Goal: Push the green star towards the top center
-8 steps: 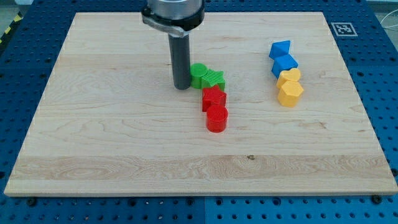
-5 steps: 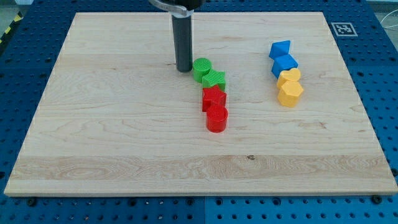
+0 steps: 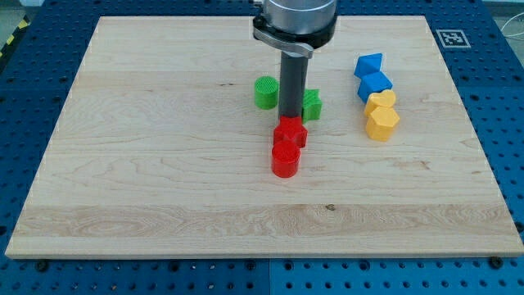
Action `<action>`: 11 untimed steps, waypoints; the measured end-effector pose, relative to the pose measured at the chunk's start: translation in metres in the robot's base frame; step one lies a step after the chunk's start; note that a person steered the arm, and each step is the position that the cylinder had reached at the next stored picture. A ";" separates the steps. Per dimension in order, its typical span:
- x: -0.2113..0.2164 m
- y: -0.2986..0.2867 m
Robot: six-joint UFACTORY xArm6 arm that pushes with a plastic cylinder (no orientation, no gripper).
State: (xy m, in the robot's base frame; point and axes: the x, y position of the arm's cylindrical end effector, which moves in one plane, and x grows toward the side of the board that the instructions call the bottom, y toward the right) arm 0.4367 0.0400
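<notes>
Where my tip (image 3: 290, 120) sits, green star (image 3: 311, 104) touches right, red star (image 3: 290, 133) below.

one view | high, facing the view's top — angled down | whole board (image 3: 164, 188) framed

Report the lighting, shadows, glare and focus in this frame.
Camera view: even, diffuse light on the wooden board, no glare. Soft, short shadows under the red cylinder and yellow blocks. Blocks look sharp; the arm's metal collar at the view's top is cut off. My tip sits behind the red star, hiding part of the green star.
</notes>
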 end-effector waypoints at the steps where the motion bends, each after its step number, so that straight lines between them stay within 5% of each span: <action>1: 0.018 0.011; 11: -0.112 0.001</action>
State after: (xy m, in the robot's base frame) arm 0.3246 0.0409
